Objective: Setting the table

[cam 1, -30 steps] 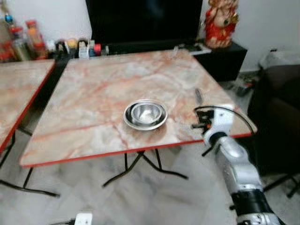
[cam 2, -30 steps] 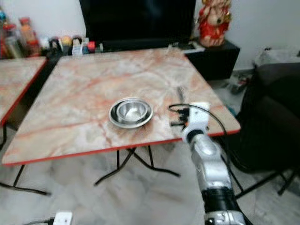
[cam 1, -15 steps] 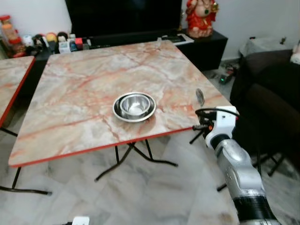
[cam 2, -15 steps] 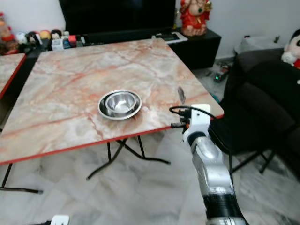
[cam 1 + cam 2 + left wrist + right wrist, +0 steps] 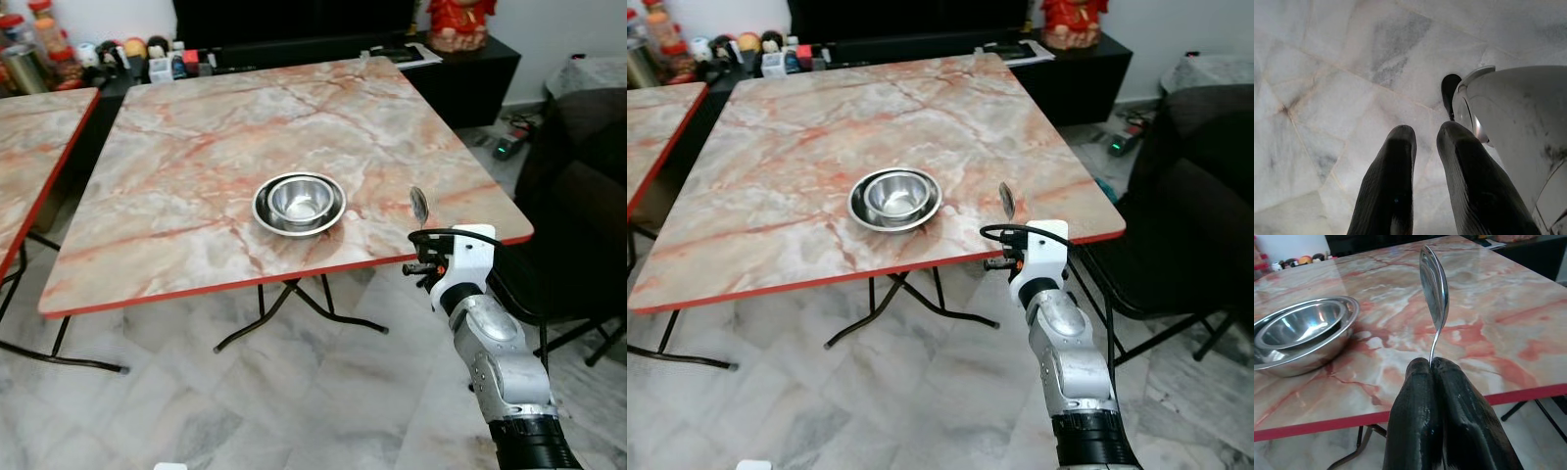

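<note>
Since the half-second-old frame my camera has swung, sliding the whole scene across the picture; the right gripper (image 5: 424, 235) has shifted but is still near the table's near right corner, spoon (image 5: 418, 206) upright.

Left eye view: the marble table (image 5: 196, 176) spans the centre, nested steel bowls (image 5: 300, 203) just below its middle, the spoon at centre right beside the red edge.

Right eye view: the same layout, the right arm rising from lower right.

Left wrist view: the left gripper (image 5: 1422, 147) hangs idle over floor tiles, fingers slightly parted, holding nothing.

Right wrist view: fingers (image 5: 1418, 401) pinched tight on the spoon's thin handle, the bowl of the spoon standing at top centre, steel bowls at left.

My worry: that narrow pinch lets the spoon pivot or slip, and released this near the edge it could drop to the floor.
</note>
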Robot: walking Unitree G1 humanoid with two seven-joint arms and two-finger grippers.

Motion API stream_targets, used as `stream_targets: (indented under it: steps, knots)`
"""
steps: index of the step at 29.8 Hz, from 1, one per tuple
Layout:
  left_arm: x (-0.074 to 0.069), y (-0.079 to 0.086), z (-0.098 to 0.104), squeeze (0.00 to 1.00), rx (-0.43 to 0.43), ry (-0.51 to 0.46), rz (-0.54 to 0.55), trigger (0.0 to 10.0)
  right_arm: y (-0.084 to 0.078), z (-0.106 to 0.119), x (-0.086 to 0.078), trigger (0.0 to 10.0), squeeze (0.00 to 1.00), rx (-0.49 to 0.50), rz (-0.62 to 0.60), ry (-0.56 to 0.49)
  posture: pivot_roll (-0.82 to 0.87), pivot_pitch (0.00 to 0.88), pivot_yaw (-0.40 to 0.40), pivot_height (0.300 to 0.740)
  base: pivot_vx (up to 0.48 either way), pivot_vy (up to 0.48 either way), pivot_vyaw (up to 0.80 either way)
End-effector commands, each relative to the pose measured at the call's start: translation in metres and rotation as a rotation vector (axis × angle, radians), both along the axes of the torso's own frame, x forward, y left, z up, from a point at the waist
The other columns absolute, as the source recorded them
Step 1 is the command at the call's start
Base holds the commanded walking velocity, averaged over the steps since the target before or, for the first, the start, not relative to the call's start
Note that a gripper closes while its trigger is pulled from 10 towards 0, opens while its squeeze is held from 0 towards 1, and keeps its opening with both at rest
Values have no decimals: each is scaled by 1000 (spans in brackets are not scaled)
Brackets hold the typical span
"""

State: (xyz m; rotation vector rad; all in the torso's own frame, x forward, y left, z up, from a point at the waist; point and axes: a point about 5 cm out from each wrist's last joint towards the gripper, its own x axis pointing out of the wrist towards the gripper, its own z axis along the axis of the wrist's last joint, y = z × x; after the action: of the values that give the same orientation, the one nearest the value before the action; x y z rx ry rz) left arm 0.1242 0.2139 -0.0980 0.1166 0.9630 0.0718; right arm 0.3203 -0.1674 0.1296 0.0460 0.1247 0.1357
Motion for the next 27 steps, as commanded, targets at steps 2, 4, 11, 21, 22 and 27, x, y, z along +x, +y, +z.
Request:
stream_targets:
  steps: [2, 4, 11, 21, 22, 27]
  knots:
    - [1, -3, 0, 0, -6, 7, -23, 10000, -1, 8, 4, 10000, 0, 7, -6, -17, -72, 109, 17, 728, 0, 0, 0]
    - [8, -3, 1, 0, -2, -3, -24, 10000, -2, 11, 7, 10000, 0, 6, -14, -32, -74, 105, 18, 728, 0, 0, 0]
    - [22, 4, 7, 0, 35, -32, -11, 10000, -2, 17, 13, 10000, 0, 17, -20, -54, -80, 90, 24, 728, 0, 0, 0]
    - [39, 1, 13, 0, 11, -74, 12, 10000, -1, 24, 20, 10000, 0, -11, -17, -83, -84, 75, 29, 728, 96, 0, 0]
    - [39, 1, 13, 0, 11, -74, 12, 10000, -1, 24, 20, 10000, 0, -11, -17, -83, -84, 75, 29, 728, 240, 0, 0]
    - [42, -2, 14, 0, 5, -78, 11, 10000, -1, 25, 21, 10000, 0, -26, -25, -96, -88, 71, 31, 728, 250, 0, 384]
